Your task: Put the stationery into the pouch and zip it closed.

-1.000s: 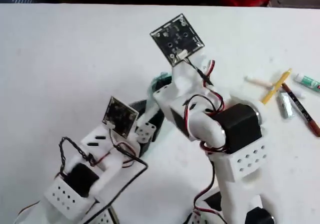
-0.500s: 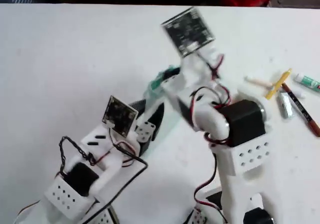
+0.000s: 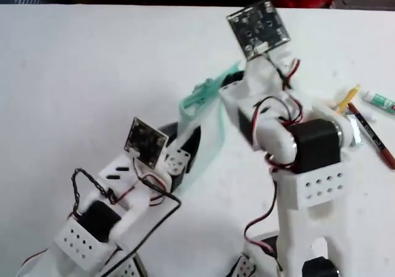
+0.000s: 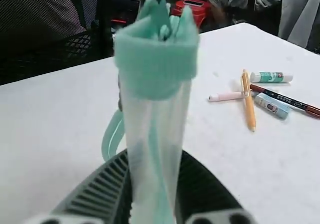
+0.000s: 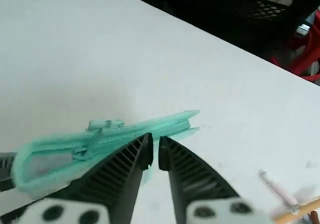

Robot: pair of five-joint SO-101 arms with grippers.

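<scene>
A clear pouch [image 3: 207, 126] with teal zipper trim hangs stretched between both arms over the table. My left gripper [image 3: 184, 152] is shut on its lower end; in the left wrist view the pouch [image 4: 156, 114] rises upright from between the gripper [image 4: 155, 160] fingers. My right gripper [image 3: 227, 93] is shut on the teal zipper edge [image 5: 120, 134], and the right wrist view has the gripper [image 5: 154, 148] past the zipper pull [image 5: 104, 124]. The stationery lies loose on the table: yellow pen [image 4: 247, 100], pink pen [image 4: 227, 97], glue stick [image 4: 270, 77], brown pencil [image 4: 286, 100], small blue item [image 4: 272, 106].
In the high view the stationery sits at the table's right side, with the yellow pen [image 3: 347, 98], small blue item and brown pencil [image 3: 371, 135] partly behind the right arm's motor [image 3: 311, 150]. Bare white table [image 3: 80, 73] spreads to the left and back.
The right arm has swung up and to the right, moving along the pouch's teal edge while the pouch stays in place. The left arm has kept still.
</scene>
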